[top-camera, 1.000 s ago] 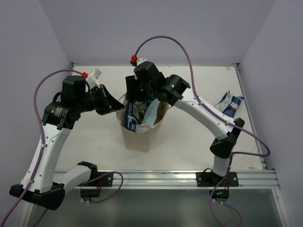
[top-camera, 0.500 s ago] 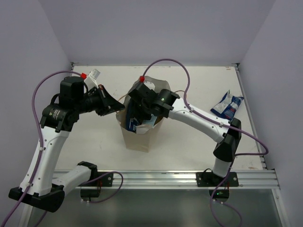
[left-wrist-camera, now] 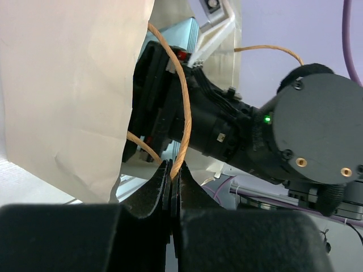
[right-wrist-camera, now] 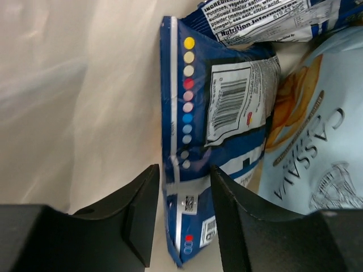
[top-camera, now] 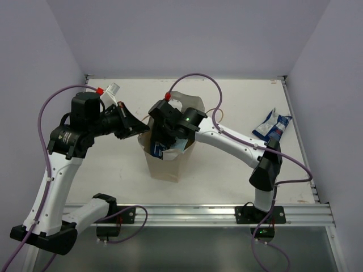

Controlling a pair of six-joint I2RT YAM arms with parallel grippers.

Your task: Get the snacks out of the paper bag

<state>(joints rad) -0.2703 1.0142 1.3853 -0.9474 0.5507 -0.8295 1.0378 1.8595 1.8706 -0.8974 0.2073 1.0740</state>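
The tan paper bag [top-camera: 164, 167] stands upright in the middle of the table. My left gripper [left-wrist-camera: 172, 173] is shut on its brown cord handle [left-wrist-camera: 184, 113] at the bag's left rim [top-camera: 142, 129]. My right gripper [right-wrist-camera: 184, 187] is open inside the bag mouth [top-camera: 161, 139], its fingers on either side of the edge of a dark blue and white snack packet [right-wrist-camera: 221, 124]. A light blue chip bag [right-wrist-camera: 315, 153] lies beside it, and another dark blue packet [right-wrist-camera: 266, 17] above. One more dark blue and white packet [top-camera: 273, 124] lies on the table at the right.
The bag's tan inner wall [right-wrist-camera: 74, 85] is close on the left of my right gripper. The table's raised rim [top-camera: 298, 136] runs along the right, near the loose packet. Purple cables [top-camera: 195, 76] arc above both arms.
My right gripper has gone down into the bag mouth from above it, and its arm has swung lower over the bag. The left arm has held still on the handle.
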